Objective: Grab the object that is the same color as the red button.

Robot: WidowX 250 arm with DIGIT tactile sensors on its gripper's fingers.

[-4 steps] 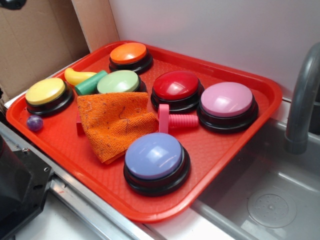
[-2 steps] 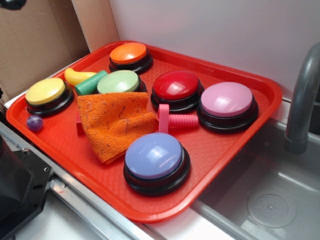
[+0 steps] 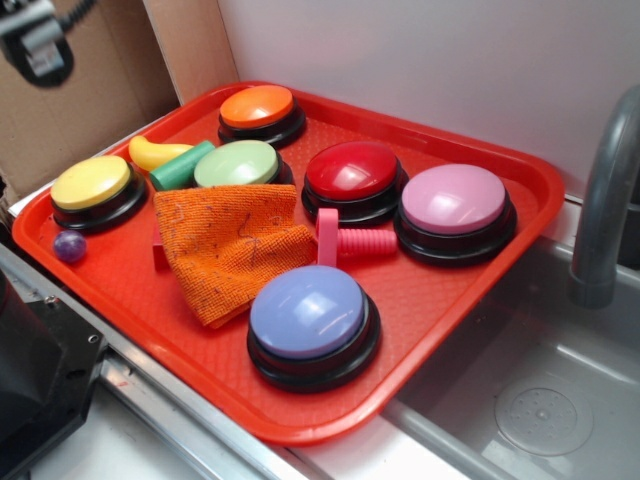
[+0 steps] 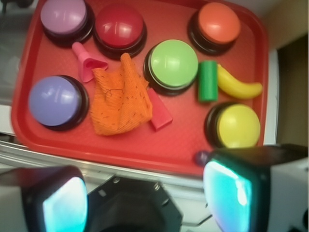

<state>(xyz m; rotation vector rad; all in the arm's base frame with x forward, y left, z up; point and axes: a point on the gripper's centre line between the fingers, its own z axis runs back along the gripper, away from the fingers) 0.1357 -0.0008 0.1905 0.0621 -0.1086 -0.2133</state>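
Observation:
The red button [image 3: 352, 170] [image 4: 119, 26], a glossy deep-red dome on a black base, sits toward the back of the red tray [image 3: 440, 300]. The object, a small red block [image 4: 159, 113], lies partly under an orange cloth [image 3: 230, 245] [image 4: 120, 99]; in the exterior view only a sliver of the block [image 3: 157, 250] shows at the cloth's left edge. My gripper [image 3: 35, 40] [image 4: 147, 203] hangs high above the tray's left side, well off the block. It is open, jaws wide apart and nothing between them.
On the tray also stand orange [image 3: 258, 107], green [image 3: 237, 163], yellow [image 3: 92, 183], pink [image 3: 455, 198] and purple [image 3: 307, 312] buttons. A pink bolt toy [image 3: 350, 240], green cylinder [image 3: 180, 165], banana [image 3: 150, 152] and purple ball [image 3: 69, 246] lie among them. A sink and faucet [image 3: 605, 200] are on the right.
My gripper has dropped further into the exterior view at the top left. Nothing on the tray has moved.

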